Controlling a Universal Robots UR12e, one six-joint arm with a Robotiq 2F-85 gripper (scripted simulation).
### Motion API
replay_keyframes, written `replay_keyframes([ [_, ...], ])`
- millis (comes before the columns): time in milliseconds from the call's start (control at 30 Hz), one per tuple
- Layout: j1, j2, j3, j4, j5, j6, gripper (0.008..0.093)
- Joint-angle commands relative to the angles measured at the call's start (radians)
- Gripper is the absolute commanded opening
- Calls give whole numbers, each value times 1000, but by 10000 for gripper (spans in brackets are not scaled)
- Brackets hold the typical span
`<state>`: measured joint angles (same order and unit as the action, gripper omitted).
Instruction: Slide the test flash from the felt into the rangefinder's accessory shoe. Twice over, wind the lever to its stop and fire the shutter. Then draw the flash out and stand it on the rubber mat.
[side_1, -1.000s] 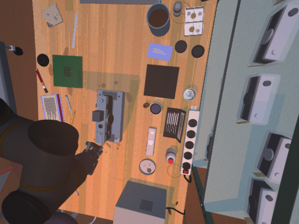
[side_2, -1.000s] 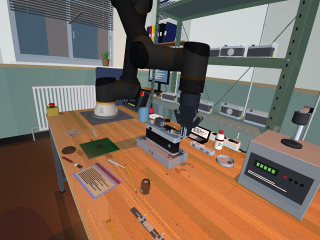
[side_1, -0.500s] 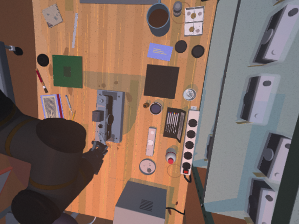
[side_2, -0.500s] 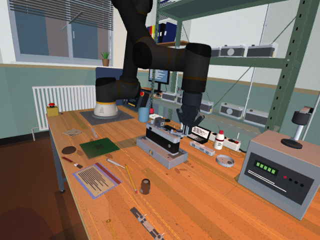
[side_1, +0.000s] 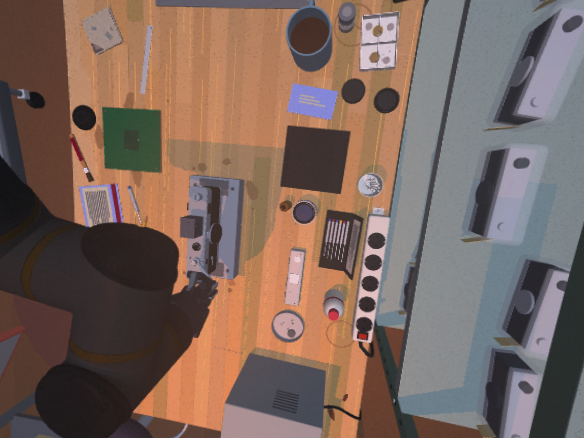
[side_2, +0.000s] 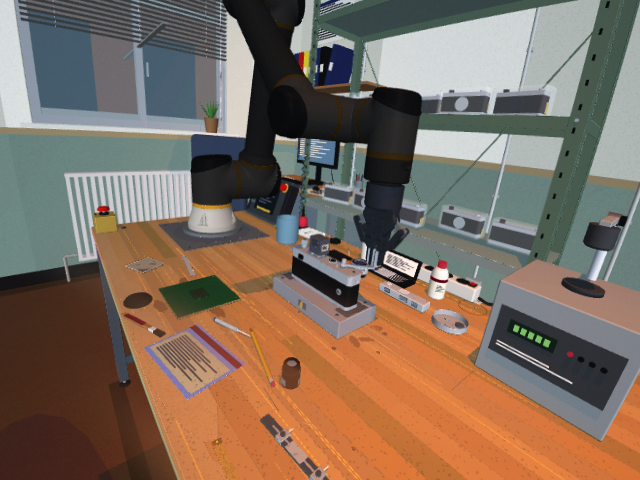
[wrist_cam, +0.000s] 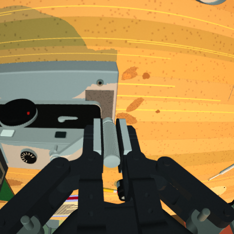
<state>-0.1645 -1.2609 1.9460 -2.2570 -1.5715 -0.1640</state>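
Observation:
The dark test flash (side_1: 191, 227) sits in the accessory shoe on top of the rangefinder (side_1: 210, 227), which stands in a grey cradle in the middle of the bench. My gripper (wrist_cam: 110, 138) is at the camera's wind end and grips the ribbed tip of the wind lever (wrist_cam: 110, 142), which is swung out past the body's corner. The shutter button (wrist_cam: 53, 153) sits just left of my fingers. The green felt (side_1: 132, 139) lies empty to the left. The black rubber mat (side_1: 315, 159) lies on the camera's other side, toward the shelving.
A grey instrument box (side_2: 558, 341) stands at the bench's right end. A power strip (side_1: 371, 277), a white bottle (side_1: 334, 303), a screwdriver case (side_1: 341, 243) and a round dish (side_1: 288, 325) lie beyond the camera. A pencil (side_2: 262, 364) and a brown cap (side_2: 290, 373) lie in front.

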Motion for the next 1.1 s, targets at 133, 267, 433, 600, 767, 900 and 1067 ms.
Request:
replay_keyframes([
  [133,4,-5,6,-1,1,4,80],
  [267,6,-8,10,-3,1,6,80],
  [433,9,-12,16,-4,1,8,80],
  [600,11,-15,20,-5,1,10,80],
  [767,12,-18,24,-6,1,11,80],
  [900,13,-20,26,-7,1,12,80],
  [1067,13,-21,28,-8,1,13,80],
])
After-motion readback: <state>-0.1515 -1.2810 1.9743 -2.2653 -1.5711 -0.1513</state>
